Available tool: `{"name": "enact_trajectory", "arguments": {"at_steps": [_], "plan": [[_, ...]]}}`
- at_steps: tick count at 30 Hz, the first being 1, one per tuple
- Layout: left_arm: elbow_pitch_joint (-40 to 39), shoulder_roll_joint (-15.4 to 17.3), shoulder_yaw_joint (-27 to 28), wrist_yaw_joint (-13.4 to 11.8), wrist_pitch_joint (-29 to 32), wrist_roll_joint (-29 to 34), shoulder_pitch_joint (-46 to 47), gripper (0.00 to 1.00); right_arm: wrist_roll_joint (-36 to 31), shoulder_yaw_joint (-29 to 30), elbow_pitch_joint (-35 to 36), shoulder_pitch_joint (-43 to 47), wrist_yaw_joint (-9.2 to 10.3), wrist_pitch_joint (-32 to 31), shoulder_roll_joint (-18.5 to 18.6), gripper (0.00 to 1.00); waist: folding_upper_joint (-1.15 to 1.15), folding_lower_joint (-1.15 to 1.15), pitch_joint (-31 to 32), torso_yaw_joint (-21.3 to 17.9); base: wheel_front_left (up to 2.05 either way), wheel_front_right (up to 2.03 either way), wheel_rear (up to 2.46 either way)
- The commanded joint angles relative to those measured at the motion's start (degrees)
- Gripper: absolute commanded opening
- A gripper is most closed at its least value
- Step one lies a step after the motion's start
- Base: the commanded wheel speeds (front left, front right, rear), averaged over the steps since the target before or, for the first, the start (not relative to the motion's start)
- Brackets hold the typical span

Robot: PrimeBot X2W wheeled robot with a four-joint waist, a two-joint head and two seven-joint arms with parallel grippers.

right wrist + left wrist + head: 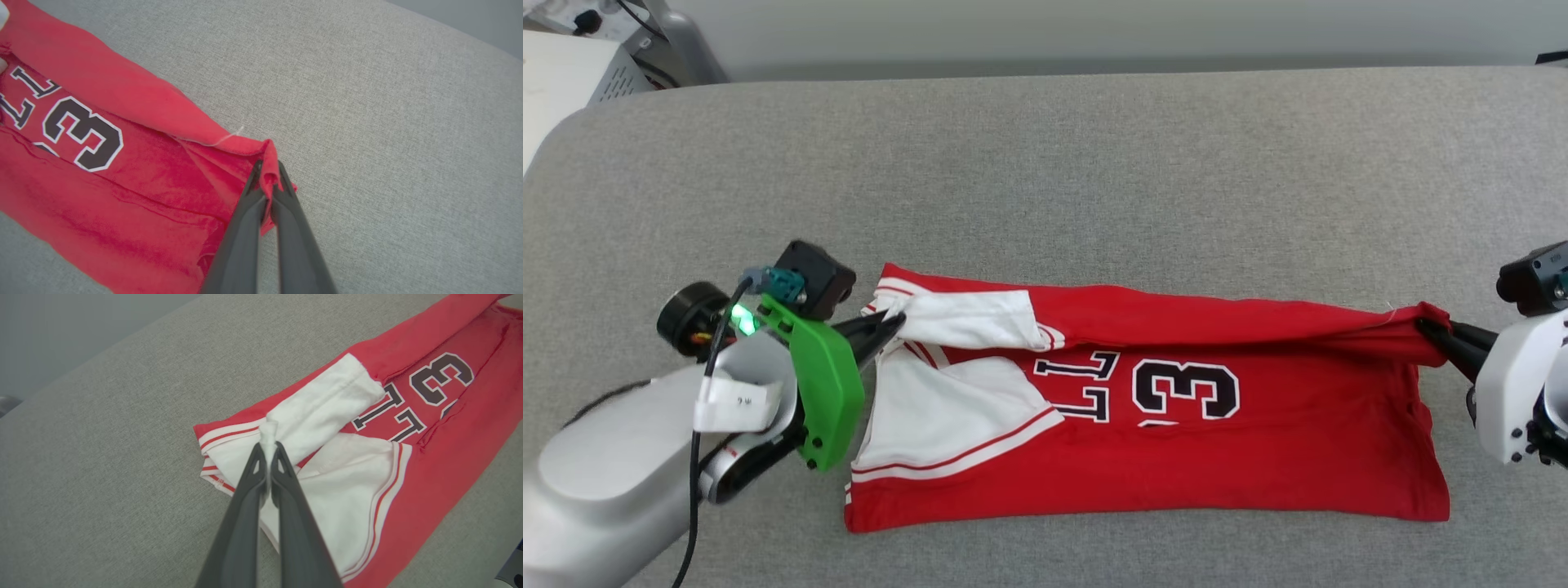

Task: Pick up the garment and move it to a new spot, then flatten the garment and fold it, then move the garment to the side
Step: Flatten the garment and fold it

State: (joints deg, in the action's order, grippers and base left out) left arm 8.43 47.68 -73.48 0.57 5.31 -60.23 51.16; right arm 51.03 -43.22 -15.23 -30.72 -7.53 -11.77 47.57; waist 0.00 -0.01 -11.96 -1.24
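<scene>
One grey padded surface (1094, 163) is seen beneath the garment (1258, 465) and reaches well beyond it on every side. One garment is counted: a red T-shirt laid out lengthwise on that surface, its far long edge folded over towards its middle, its collar end at the left and its hem end at the right. Two white short sleeves (947, 408) trimmed with red stripes are found at the garment's left end, one folded above the other. Two grippers are counted, one at each end of the garment. The left gripper (897, 323) is met at the upper left corner of the garment, its dark fingers pressed together on a pinch of white sleeve fabric, as is shown plainly from the left wrist (268, 446). The right gripper (1426, 328) is set at the garment's upper right corner, its fingers clamped on a bunch of red hem, confirmed from the right wrist (267, 173). One green cover (827, 392) is carried on the left wrist, just left of the garment. On the garment's chest one black, white-outlined numeral "3" (1186, 390) can be read; beside it two angular letter shapes (1086, 384) are partly covered by the fold and cannot be read with certainty, possibly two L's. One loose pale thread (229, 139) is seen at the garment's pinched right corner.
</scene>
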Motion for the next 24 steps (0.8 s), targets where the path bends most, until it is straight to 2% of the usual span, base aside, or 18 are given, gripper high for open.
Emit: {"name": "enact_trajectory", "arguments": {"at_steps": [1, 10, 21, 22, 23, 24], "plan": [[-0.26, 0.82, 0.16, -0.81, -0.56, -0.4, -2.05, 0.0, 0.07, 0.85, 0.55, 1.84, 0.04, 0.69, 0.51, 0.0, 0.0, 0.01, 1.46, 0.54, 0.0, 0.0, 0.0], [-0.97, 1.37, 0.15, -2.65, -1.83, -1.69, -10.03, 0.0, -0.85, 6.08, 4.34, 12.26, 0.04, 1.39, 0.7, 0.0, 0.0, 0.01, 1.92, 0.45, 0.0, 0.0, 0.0], [2.54, -0.23, 0.14, -2.77, -3.03, -1.86, -14.41, 0.0, -2.69, 9.66, 3.27, 20.07, 0.04, 1.14, -4.88, 0.0, 0.0, 0.01, 0.82, -0.02, 0.0, 0.0, 0.0], [3.0, -0.45, 0.17, -2.95, -3.42, -1.64, -14.47, 0.28, -3.15, 9.92, 2.86, 20.17, 0.04, 1.41, -5.4, 0.42, 0.0, 0.01, 0.86, -0.01, 0.0, 0.0, 0.0], [3.32, -0.63, 0.23, -3.27, -4.02, -1.27, -14.49, 0.75, -3.29, 10.0, 2.72, 20.3, 0.04, 1.41, -5.78, 0.55, 0.0, 0.01, 1.03, -0.04, 0.0, 0.0, 0.0], [3.63, -0.92, 0.49, -3.71, -4.95, -1.16, -14.71, 1.0, -3.43, 10.33, 2.81, 20.36, 0.04, 1.75, -6.12, 1.0, 0.0, 0.01, 1.29, -0.13, 0.0, 0.0, 0.0]]}}
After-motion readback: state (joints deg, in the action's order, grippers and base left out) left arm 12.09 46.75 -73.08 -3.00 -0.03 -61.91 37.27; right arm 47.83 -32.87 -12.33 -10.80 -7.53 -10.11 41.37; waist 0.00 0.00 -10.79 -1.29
